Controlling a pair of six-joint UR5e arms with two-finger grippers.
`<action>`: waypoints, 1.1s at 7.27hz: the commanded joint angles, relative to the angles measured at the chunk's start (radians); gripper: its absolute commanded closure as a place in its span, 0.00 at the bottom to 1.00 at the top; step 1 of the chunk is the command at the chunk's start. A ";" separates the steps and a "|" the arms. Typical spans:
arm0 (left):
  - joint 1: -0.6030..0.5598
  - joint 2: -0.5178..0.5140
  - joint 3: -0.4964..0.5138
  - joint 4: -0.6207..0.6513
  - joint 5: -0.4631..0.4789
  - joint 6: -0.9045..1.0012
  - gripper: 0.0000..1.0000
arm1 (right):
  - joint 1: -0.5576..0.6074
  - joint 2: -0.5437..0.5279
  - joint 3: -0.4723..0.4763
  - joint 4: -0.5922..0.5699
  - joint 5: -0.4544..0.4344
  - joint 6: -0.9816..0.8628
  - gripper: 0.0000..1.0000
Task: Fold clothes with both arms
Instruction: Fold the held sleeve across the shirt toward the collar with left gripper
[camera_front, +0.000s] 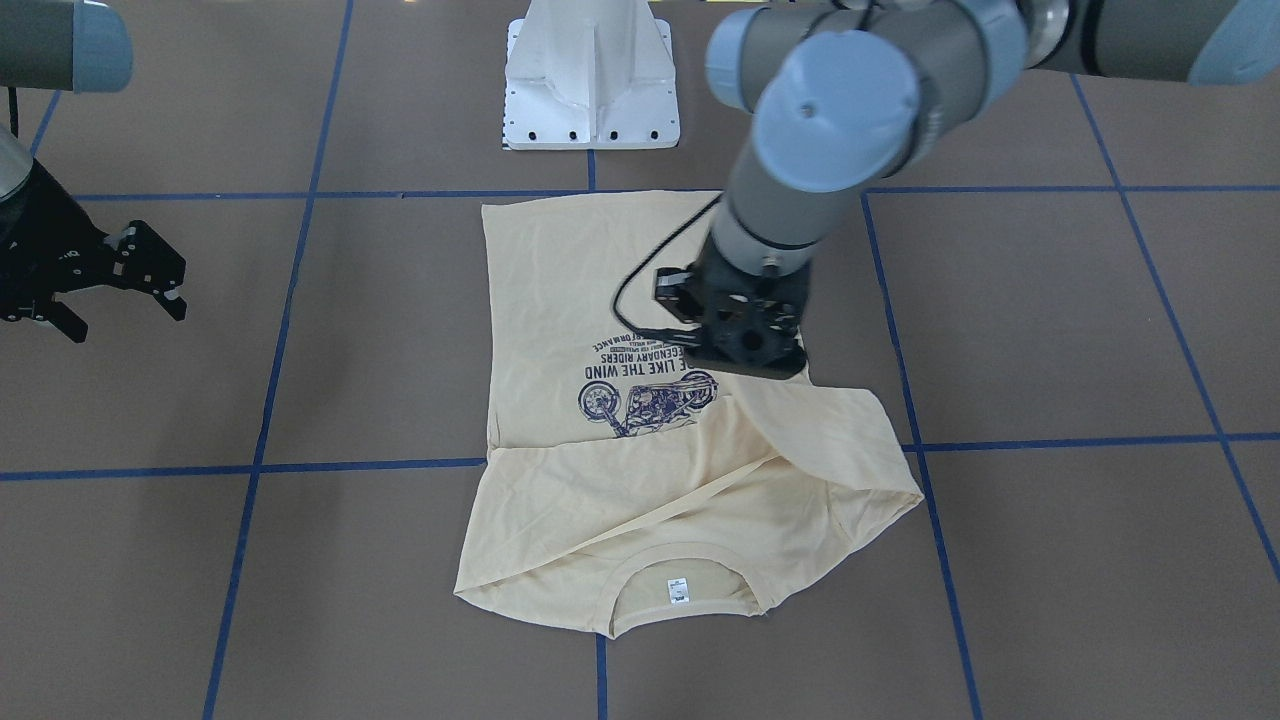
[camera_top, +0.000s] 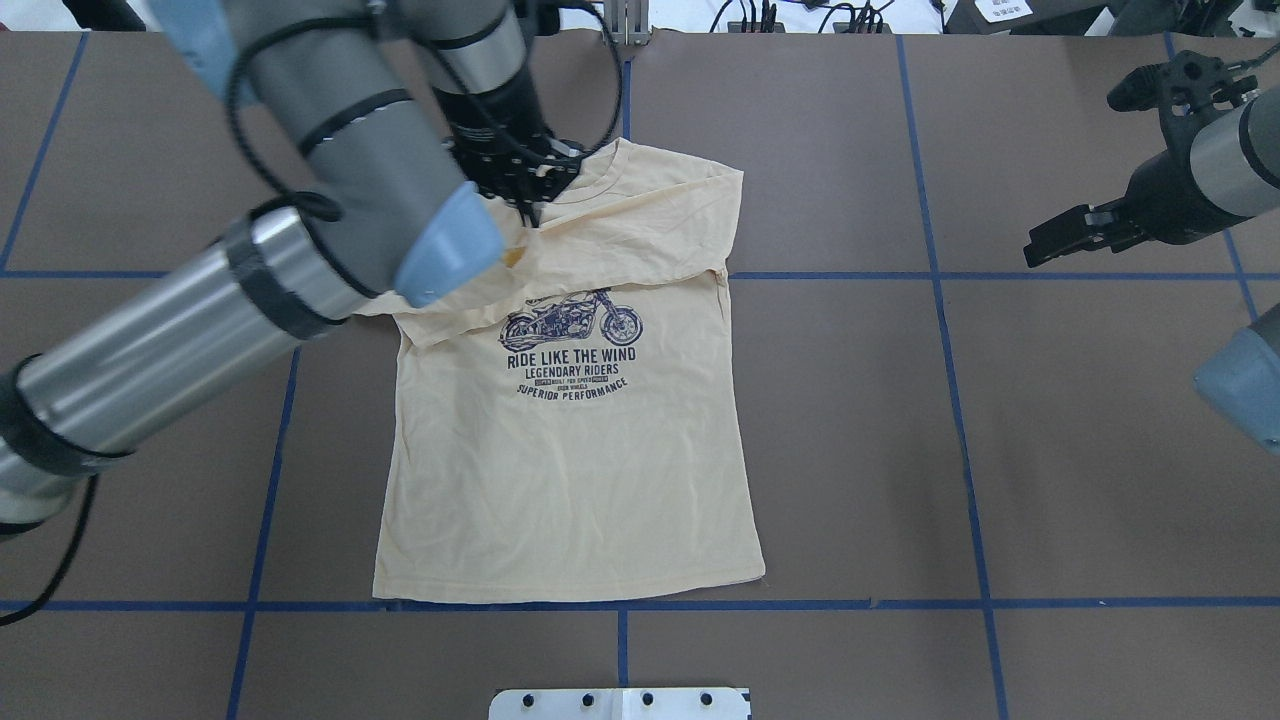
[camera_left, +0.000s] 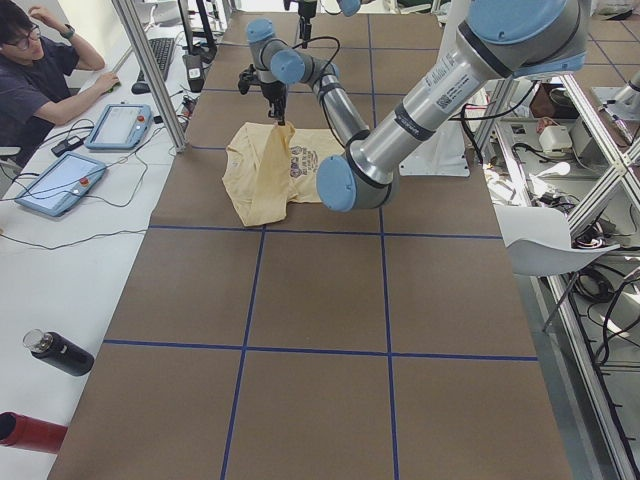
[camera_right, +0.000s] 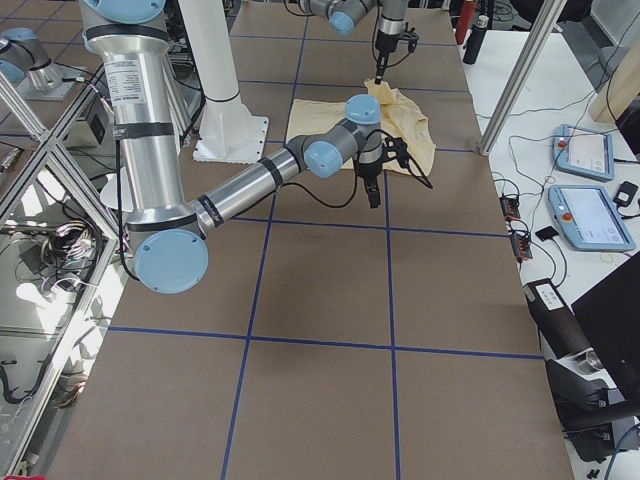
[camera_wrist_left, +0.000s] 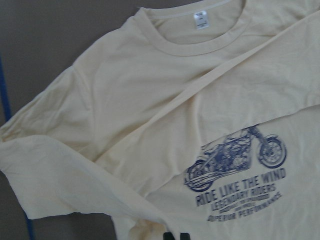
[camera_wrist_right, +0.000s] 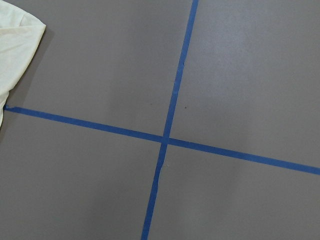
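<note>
We think this is a robot lab. A big brown table (camera_left: 320, 300) is marked into squares with blue tape (camera_left: 250, 290). Two robot arms work over the table, the left arm (camera_left: 420, 110) and the right arm (camera_right: 150, 150), and a white base (camera_front: 592, 75) is bolted onto it. Beside the table a person (camera_left: 40, 70) sits at a keyboard (camera_left: 160, 55) near control pads (camera_left: 60, 182). Metal frame posts (camera_left: 150, 70) and loose cables (camera_top: 745, 12) stand around the table.

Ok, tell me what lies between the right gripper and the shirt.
Only bare table crossed by a blue tape line, as the overhead view shows, from the shirt to the right gripper.
</note>
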 joint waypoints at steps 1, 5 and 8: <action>0.121 -0.207 0.320 -0.155 0.079 -0.149 1.00 | 0.000 0.000 -0.002 0.000 0.000 0.002 0.00; 0.155 -0.211 0.367 -0.272 0.108 -0.211 0.01 | 0.000 0.000 -0.003 0.000 0.000 0.004 0.00; 0.152 -0.154 0.280 -0.279 0.110 -0.202 0.00 | -0.003 0.005 -0.003 0.000 0.000 0.019 0.00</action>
